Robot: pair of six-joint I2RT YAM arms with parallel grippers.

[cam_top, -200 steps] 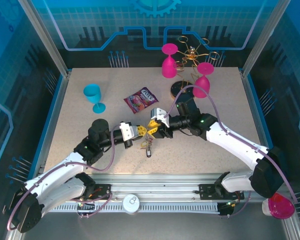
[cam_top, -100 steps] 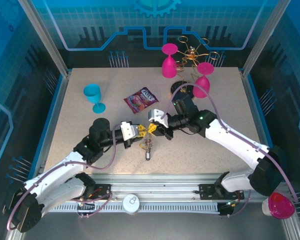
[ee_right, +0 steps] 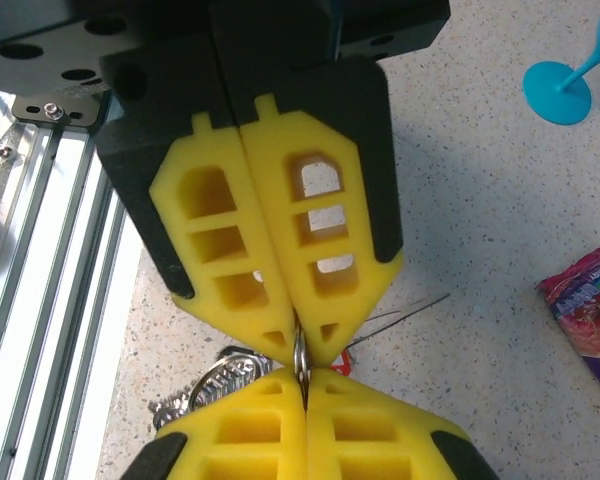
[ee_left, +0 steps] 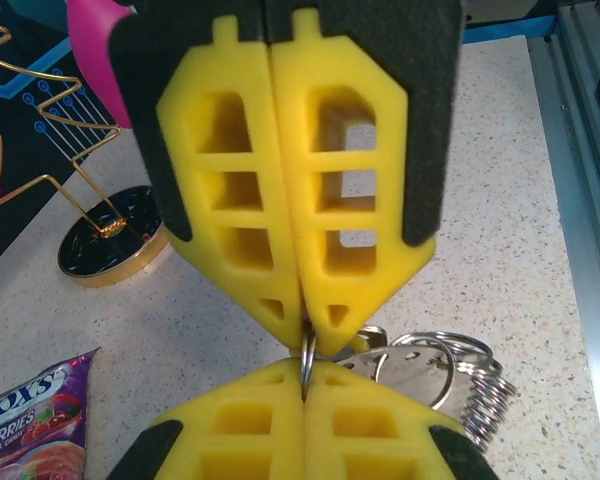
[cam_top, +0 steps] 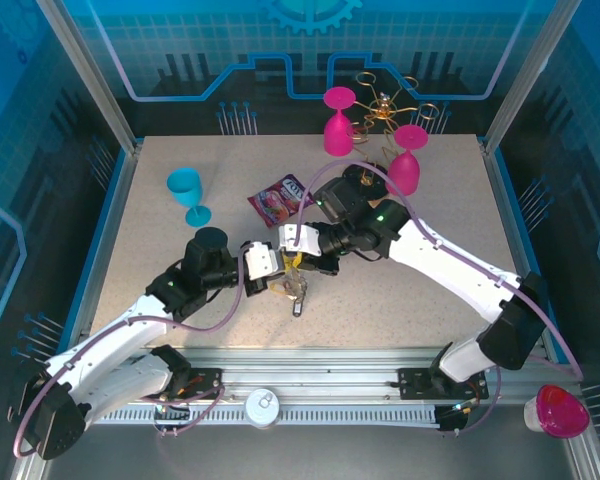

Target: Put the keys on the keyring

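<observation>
From above, the left gripper (cam_top: 282, 268) and right gripper (cam_top: 298, 256) meet tip to tip just on the near side of the packet (cam_top: 280, 198). The keyring (cam_top: 296, 288) dangles under them, with a small dark key (cam_top: 297, 308) at its low end. The left wrist view shows what that angle hides: both pairs of yellow fingers (ee_left: 250, 250) are pressed tight on one thin ring seen edge-on, with silvery loops (ee_left: 450, 370) bunched beside it. The right wrist view catches a red scrap (ee_right: 355, 350), maybe a key head. A blue cup (cam_top: 187, 190) stands left of the packet, its inside too small to judge
</observation>
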